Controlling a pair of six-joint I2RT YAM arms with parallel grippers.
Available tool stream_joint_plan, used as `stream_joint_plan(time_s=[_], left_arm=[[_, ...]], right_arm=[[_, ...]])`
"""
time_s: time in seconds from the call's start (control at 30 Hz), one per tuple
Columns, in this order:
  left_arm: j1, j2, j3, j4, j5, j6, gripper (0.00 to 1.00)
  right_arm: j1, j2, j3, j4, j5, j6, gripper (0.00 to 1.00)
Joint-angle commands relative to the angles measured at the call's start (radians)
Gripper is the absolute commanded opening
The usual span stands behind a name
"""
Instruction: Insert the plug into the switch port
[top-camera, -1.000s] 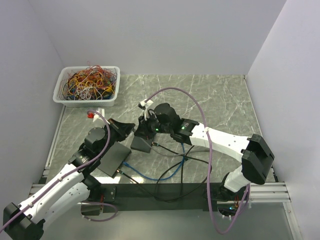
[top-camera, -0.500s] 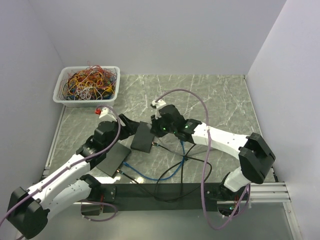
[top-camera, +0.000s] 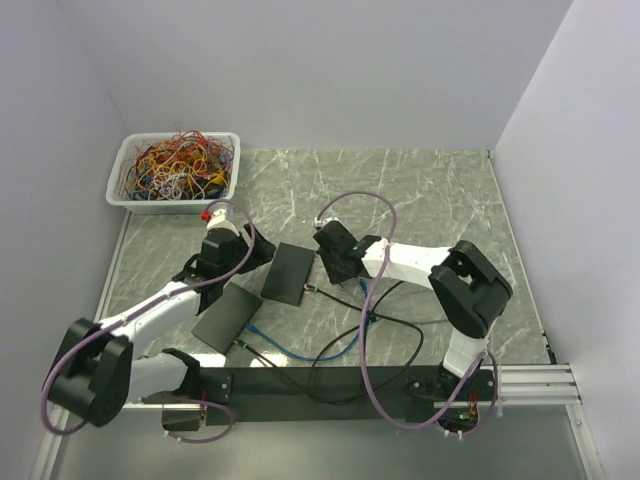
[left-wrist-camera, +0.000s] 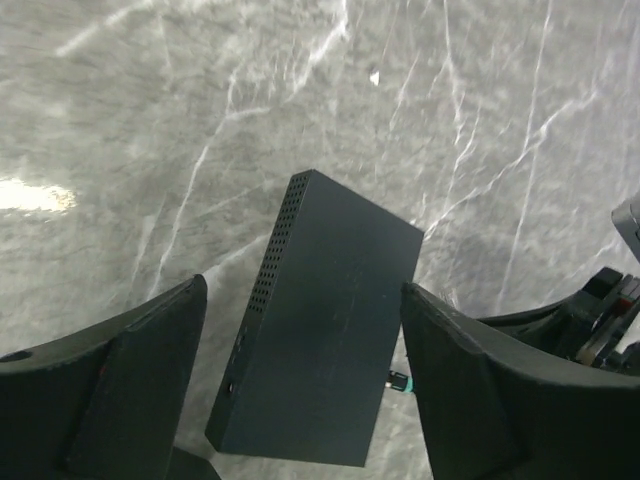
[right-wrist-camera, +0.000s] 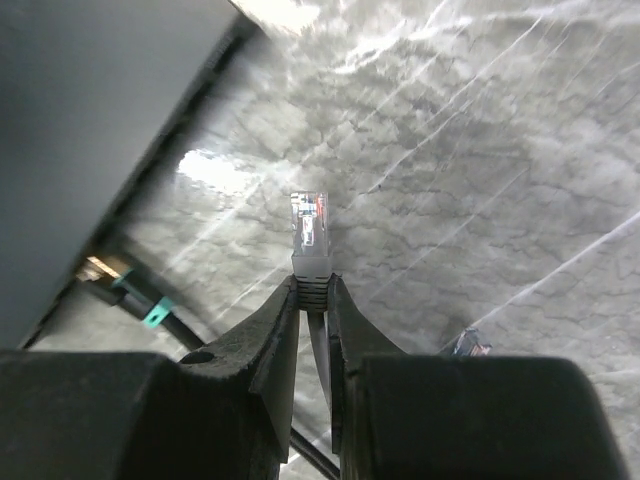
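- The plug (right-wrist-camera: 309, 237) is pinched by its boot in the right hand (right-wrist-camera: 311, 290), whose jaws are nearly closed. Its tip points to twelve o'clock over the surface (right-wrist-camera: 450, 150).
- The switch (right-wrist-camera: 90, 130) lies at ten o'clock from the plug, port side towards it.
- The left hand (left-wrist-camera: 300, 295) gapes wide above the switch, holding nothing.

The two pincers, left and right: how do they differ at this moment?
The left pincer stands wide open and holds nothing; the right pincer is shut on the plug. The left pincer hangs above the dark switch box; the right pincer points its plug at the bare marble table beside that box, not in a port. Both have two black fingers.
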Motion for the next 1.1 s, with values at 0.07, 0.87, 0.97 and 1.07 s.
stream_joint_plan(time_s=[0.07, 0.87, 0.97, 1.07], left_arm=[[0.007, 0.104, 0.041, 0.182, 0.086, 0.07, 0.8], [0.007, 0.525, 0.17, 0.359, 0.254, 0.083, 0.64], [0.005, 0.543, 0.162, 0.38, 0.27, 0.074, 0.63], [0.005, 0.551, 0.157, 0.395, 0.28, 0.069, 0.63]], right_arm=[[0.007, 0.021, 0.074, -0.047, 0.011, -0.004, 0.0], [0.052, 0.124, 0.183, -0.087, -0.091, -0.038, 0.0], [0.05, 0.127, 0.201, -0.087, -0.118, -0.038, 0.0], [0.052, 0.135, 0.216, -0.087, -0.137, -0.038, 0.0]])
